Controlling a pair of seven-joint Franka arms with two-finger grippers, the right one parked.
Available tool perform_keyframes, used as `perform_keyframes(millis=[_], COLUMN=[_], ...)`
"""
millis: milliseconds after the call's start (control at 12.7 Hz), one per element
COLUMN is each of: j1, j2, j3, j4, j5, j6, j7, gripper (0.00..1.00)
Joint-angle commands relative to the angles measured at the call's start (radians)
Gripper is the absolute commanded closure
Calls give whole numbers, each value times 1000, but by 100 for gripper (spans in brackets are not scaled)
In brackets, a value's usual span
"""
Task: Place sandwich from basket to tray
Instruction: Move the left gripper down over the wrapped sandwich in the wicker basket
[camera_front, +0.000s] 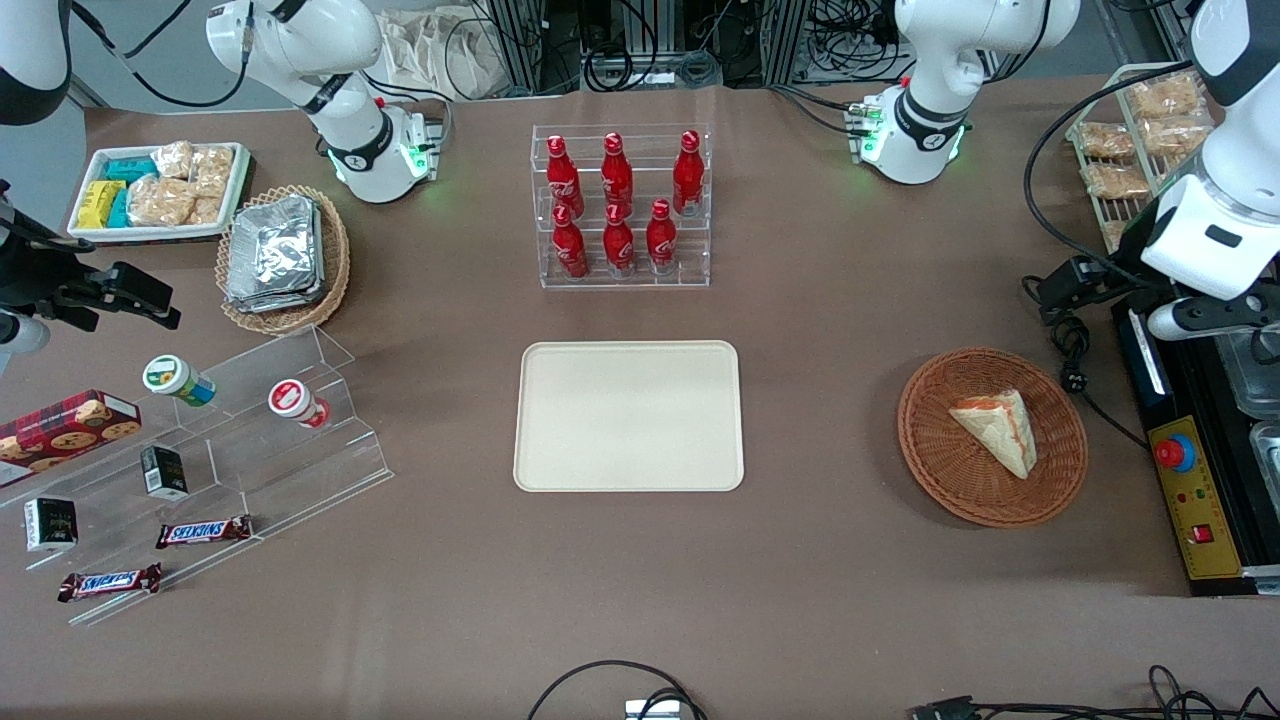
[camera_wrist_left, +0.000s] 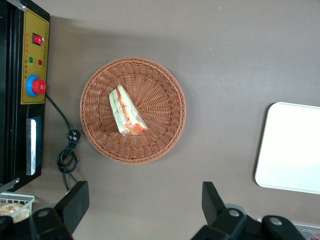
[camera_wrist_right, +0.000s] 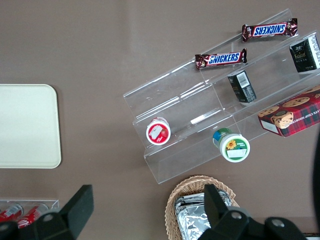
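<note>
My pincer (camera_wrist_left: 142, 210) hangs wide and empty above the table (camera_wrist_left: 230, 60); my wrist view shows the sandwich (camera_wrist_left: 127, 111) in the basket (camera_wrist_left: 165, 95), tray (camera_wrist_left: 292, 147) apart.

Brown cloth-covered worktop (camera_front: 820, 560), cream rectangular tray (camera_front: 629, 416) at centre, round reddish-brown wicker basket (camera_front: 970, 480) toward working arm's end, clear acrylic bottle rack (camera_front: 622, 275) farther back, left gripper (camera_wrist_left: 145, 210) high above worktop, jaws apart

Sandwich (camera_front: 996, 428) in basket (camera_front: 925, 440); claw (camera_wrist_left: 142, 200) above.
</note>
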Motion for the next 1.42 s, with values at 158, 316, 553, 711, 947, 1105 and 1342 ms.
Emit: perform_keyframes(millis=[158, 316, 553, 711, 947, 1105, 1342], j1=[23, 24, 24, 26, 26, 26, 26], j2=[1, 10, 38, 54, 149, 240, 335], j3=[-11, -1, 43, 77, 81, 104, 114], j4=[13, -22, -185, -291, -349, -346, -352], j5=[-12, 5, 25, 17, 24, 16, -13], j6=[-43, -26, 162, 306, 439, 501, 592], j7=[16, 10, -22, -132, -313, -352, -375], gripper=[0, 0, 0, 0, 0, 0, 0])
